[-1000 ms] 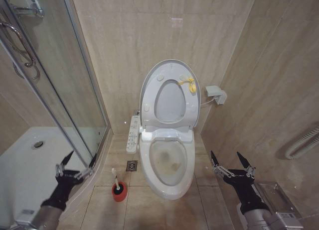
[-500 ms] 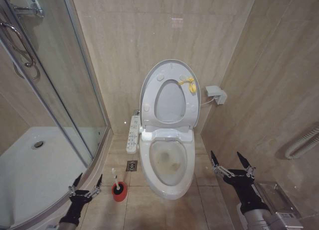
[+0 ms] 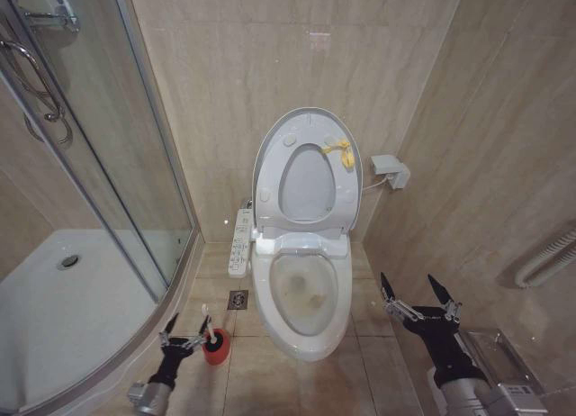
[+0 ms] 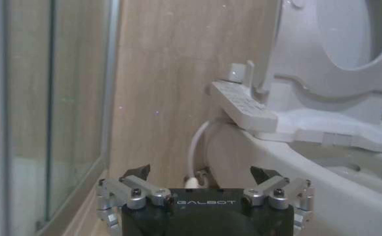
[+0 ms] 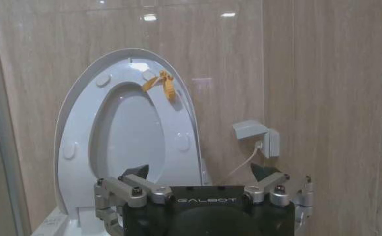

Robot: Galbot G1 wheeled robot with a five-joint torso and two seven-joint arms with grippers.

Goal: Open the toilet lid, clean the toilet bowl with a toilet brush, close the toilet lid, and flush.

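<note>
Beige-tiled bathroom: the toilet lid point(image 3: 308, 132) stood raised at centre frame. At lower left, the open left hand point(image 3: 186, 330) hovered beside the toilet brush point(image 3: 210, 326), seemingly light and stiff, best gripped along its thin handle; the right hand point(image 3: 417, 293) waited open, lower right.
</note>
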